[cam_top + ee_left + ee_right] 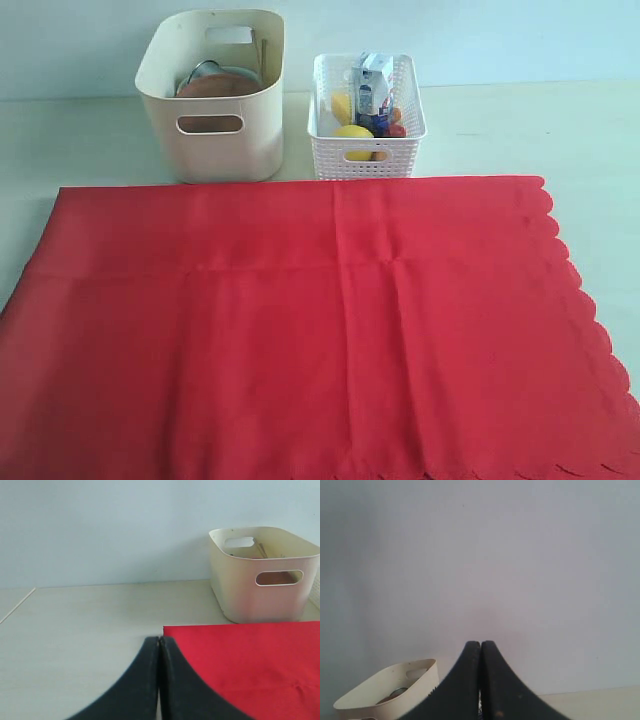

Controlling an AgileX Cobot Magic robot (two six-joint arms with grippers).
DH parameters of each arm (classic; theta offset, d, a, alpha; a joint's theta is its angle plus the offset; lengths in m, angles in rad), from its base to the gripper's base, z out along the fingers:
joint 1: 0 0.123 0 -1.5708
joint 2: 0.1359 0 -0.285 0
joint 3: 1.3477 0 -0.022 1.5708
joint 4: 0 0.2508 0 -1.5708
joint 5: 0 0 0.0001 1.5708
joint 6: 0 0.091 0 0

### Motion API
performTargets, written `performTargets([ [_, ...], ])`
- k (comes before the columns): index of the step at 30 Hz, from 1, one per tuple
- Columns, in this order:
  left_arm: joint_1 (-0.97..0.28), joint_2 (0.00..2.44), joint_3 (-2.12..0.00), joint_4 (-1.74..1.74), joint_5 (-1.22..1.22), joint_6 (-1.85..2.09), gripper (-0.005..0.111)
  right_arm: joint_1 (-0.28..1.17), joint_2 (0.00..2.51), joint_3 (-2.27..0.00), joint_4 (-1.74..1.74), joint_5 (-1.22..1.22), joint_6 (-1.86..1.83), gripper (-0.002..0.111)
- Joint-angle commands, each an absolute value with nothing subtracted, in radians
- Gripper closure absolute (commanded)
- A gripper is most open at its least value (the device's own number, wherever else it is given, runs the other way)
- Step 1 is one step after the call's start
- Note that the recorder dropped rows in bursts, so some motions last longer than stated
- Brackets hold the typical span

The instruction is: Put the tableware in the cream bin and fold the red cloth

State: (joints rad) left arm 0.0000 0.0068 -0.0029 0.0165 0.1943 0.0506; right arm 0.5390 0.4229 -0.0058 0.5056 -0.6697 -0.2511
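Your left claw (159, 639) was pressed together, its two dark fingers meeting tip to tip and holding nothing. It hung well above the pale surface (75, 630), just beside one corner of the red cloth (250, 665). Your right claw (480, 642) was also pressed together and empty. It pointed at the wall, and little showed past it except part of the cream bin (385, 682). Neither arm appeared in the exterior view.

The cloth lay spread flat over most of the surface. Its straight edge ran just in front of the bin and a white lattice basket (365, 160), both of which stood near the surface's wall edge. Its scalloped border ran along the right edge and the near edge. Faint crease lines crossed it. A brown wooden plate (212, 85) and a curve of metal showed inside the bin, so the tableware looked stowed and the folding was not yet done.

The cloth looked thin, light and limp. It would likely sag between two holds and might slide on the smooth surface, though it seemed in no way fragile. You would need to spread both claws first. The best hold seemed to be a pinch at two corners of one edge, starting with the corner beside your left claw, with the creases as fold guides.
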Motion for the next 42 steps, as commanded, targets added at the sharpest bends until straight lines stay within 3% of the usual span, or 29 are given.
performTargets([
  [1,0.0,0.0,0.0,0.011,0.193,0.05,0.106,0.534,0.274,0.0,0.496,-0.532,-0.318,0.108],
  [7,0.0,0.0,0.0,0.011,0.193,0.05,0.106,0.534,0.174,0.0,0.532,-0.484,-0.376,0.108],
  [42,0.0,0.0,0.0,0.011,0.193,0.05,0.106,0.534,0.174,0.0,0.938,-0.362,-0.714,0.108],
])
